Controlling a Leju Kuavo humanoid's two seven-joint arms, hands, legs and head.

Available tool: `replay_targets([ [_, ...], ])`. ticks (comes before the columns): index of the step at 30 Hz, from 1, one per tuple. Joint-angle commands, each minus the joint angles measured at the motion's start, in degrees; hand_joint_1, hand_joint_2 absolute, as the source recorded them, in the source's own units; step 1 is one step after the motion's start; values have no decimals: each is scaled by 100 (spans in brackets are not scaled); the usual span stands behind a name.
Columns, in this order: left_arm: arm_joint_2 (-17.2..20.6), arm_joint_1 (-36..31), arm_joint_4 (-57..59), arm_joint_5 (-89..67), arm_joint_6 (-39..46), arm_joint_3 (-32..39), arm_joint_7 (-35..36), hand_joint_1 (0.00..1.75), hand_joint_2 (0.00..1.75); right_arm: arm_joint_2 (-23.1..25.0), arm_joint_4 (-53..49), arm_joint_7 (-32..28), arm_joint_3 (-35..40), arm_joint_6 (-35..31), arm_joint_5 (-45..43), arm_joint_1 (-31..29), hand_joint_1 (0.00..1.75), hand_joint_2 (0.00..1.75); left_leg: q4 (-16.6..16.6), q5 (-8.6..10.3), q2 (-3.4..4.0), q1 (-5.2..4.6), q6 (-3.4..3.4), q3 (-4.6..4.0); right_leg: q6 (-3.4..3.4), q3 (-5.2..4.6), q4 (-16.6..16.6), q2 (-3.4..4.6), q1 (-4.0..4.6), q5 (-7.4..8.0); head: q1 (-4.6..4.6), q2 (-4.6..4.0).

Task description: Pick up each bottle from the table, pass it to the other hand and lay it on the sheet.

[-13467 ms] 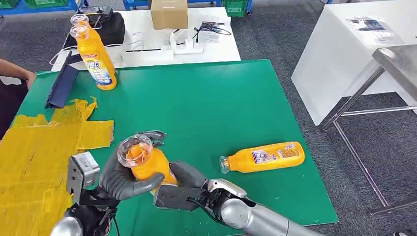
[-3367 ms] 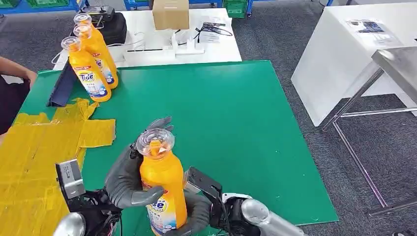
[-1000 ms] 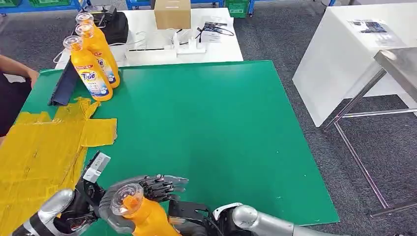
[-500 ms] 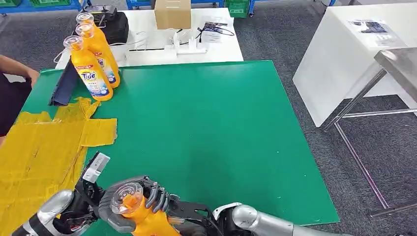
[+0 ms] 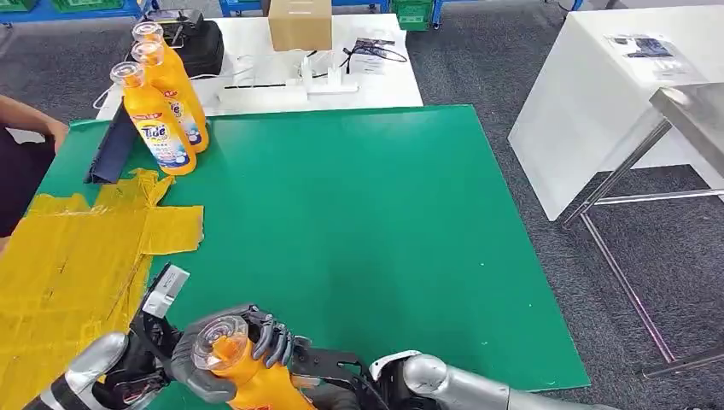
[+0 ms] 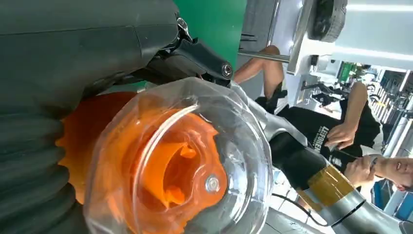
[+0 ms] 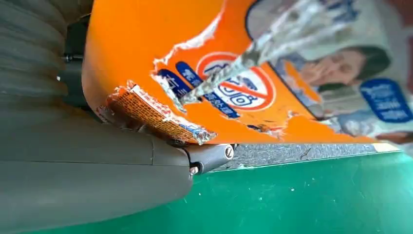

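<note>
Bottle (image 5: pixel 235 369) handover is happening low over the green surface (image 5: pixel 376 222): left hand (image 5: pixel 201 363) is wrapping its neck, right hand (image 5: pixel 329 380) is gripping its body. Yellow sheet (image 5: pixel 77 256) is lying bare beside them; three bottles (image 5: pixel 162 102) are standing at the far corner.

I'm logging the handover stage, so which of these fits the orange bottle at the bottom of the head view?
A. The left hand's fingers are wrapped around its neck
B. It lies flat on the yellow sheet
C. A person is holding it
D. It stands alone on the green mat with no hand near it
A: in the head view the left hand has its fingers curled round the neck of the orange bottle, just below its clear cap.
</note>
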Motion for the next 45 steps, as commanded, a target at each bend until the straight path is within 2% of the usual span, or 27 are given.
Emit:
replay_targets([
  [1,-231,444,221,-232,121,-284,70,175,175,150,-154,19,101,-7,16,-638,175,175,3,-13,61,-13,2,22,-12,0,11,51,-9,-1,0,0],
  [3,-241,333,184,-521,209,-99,-100,175,175,169,-155,27,46,-49,80,-595,175,175,0,-7,43,-11,3,12,-7,-4,7,36,-9,1,0,0],
  [4,-231,193,280,-387,119,29,-130,175,175,194,-166,-29,22,-97,191,-585,140,175,2,-10,51,-12,3,17,-10,-2,10,42,-9,-1,0,0],
  [5,-246,150,334,-299,71,199,-74,175,175,234,-174,-79,-80,-184,252,-511,0,175,9,-15,59,-12,2,19,-15,0,16,48,-8,-4,0,0],
  [6,-283,153,370,-285,7,393,32,175,175,238,-168,38,-102,-136,132,-491,0,0,8,-7,41,-8,1,5,-11,-10,16,33,-5,-1,0,0],
  [7,-313,170,398,-255,-46,495,96,175,175,183,-227,12,-80,-113,191,-503,0,0,3,-3,30,-5,1,3,-8,-10,9,24,-4,1,0,0],
  [9,-352,253,403,-289,-47,668,142,175,175,-16,-474,-61,-176,-166,215,-414,0,0,12,-10,53,-7,0,11,-17,-10,21,41,-4,-3,0,0],
  [10,-337,314,383,-356,-40,727,145,175,175,-60,-561,-96,-223,-183,237,-373,0,0,5,-2,34,-7,0,6,-10,-10,12,25,-6,-1,0,0],
  [17,-258,472,386,-524,-88,907,6,175,175,-194,-771,-224,-381,-280,463,-263,0,0,1,0,40,-7,0,13,-11,-7,7,26,-7,-2,2,0],
  [18,-299,494,414,-544,-55,952,4,175,175,-629,-994,-447,-492,-363,615,-109,0,0,4,-5,44,-8,0,20,-14,-2,9,29,-7,-5,0,0],
  [20,-275,604,419,-601,42,1062,-63,175,175,-1089,-1076,-808,-629,-243,765,77,0,0,1,-1,19,-6,2,21,-12,9,1,3,-6,-8,0,0],
  [22,-217,687,526,-693,-79,1175,-220,175,175,-1261,-1023,-1081,-757,-91,926,207,0,0,5,2,13,0,1,16,-7,-49,-2,1,-6,-7,-2,0],
  [27,-337,567,481,-663,8,1167,-96,175,175,-1115,-1137,-920,-805,-136,963,227,0,0,5,-1,30,-11,1,3,-10,-70,1,17,-16,-2,2,0],
  [29,-343,564,470,-655,20,1163,-82,175,175,-1090,-1145,-887,-805,-151,957,222,0,0,4,-5,42,-11,-1,9,-9,-19,1,22,-15,-1,2,0],
  [35,-343,564,470,-655,20,1163,-82,175,175,-1090,-1145,-887,-805,-151,957,222,0,0,6,-1,42,-11,2,12,-7,-18,2,22,-16,5,0,0],
  [38,-229,802,495,-655,25,1331,-194,175,175,-1352,-1116,-1037,-921,-146,1020,387,0,0,4,-1,45,-12,3,15,-7,-15,-1,22,-17,5,0,0],
  [45,-255,938,459,-785,20,1508,-208,175,175,-1404,-1154,-1088,-1071,-88,1113,542,0,0,7,-4,43,-12,2,14,-9,-14,2,23,-17,3,0,0],
])
